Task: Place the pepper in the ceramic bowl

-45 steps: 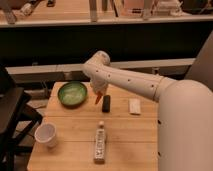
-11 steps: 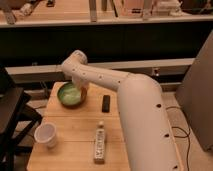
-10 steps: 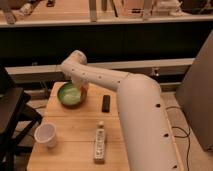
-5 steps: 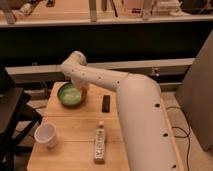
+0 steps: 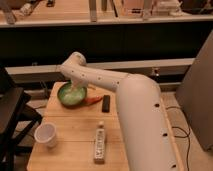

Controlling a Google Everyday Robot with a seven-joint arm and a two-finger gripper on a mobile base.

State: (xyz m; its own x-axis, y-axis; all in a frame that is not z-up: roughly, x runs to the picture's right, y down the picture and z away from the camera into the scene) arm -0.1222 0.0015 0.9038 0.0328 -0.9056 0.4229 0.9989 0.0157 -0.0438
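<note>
The pepper lies just outside the right edge of the ceramic bowl. It is a short orange-red streak whose long axis runs roughly left to right across the view, with the right end a little higher than the left. Which end is the tapered tip cannot be told, nor whether the pepper touches the bowl's rim or only lies close beside it. The gripper hangs over the inside of the bowl at the end of the pale arm, which bends down from an elbow above the table's far edge. The pepper sits to the gripper's right and low, outside it and apart from it. Whether the gripper stands wide or narrow cannot be told, because it blends with the bowl's pale inside. Just right of the pepper a black remote lies on the wooden table, so the pepper rests between bowl and remote. Nearer the camera a white paper cup stands at the left, and a pale bottle lies on its side beside the arm's broad body.
</note>
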